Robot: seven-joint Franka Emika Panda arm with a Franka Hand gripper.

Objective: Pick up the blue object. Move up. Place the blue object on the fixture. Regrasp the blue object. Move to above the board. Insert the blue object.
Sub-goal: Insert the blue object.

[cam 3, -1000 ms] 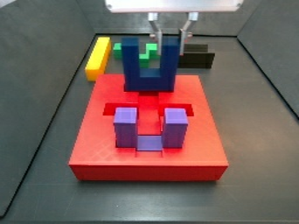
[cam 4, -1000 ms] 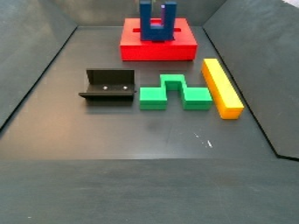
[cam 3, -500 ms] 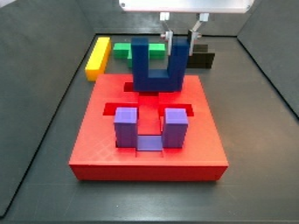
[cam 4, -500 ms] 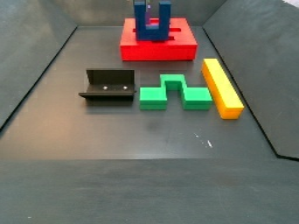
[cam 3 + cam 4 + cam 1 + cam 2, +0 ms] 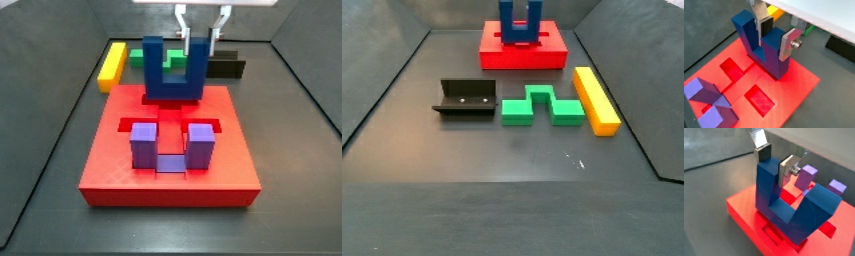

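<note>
The jaws are closed on one upright prong of the blue object [image 5: 763, 46]. The gripper [image 5: 777, 33] holds it, prongs up, over the far part of the red board [image 5: 120, 176], beyond the seated purple block [image 5: 171, 144].

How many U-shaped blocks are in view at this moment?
2. The blue object is held by the gripper at one prong, above the board's far end. The purple block sits in the board's near end.
</note>
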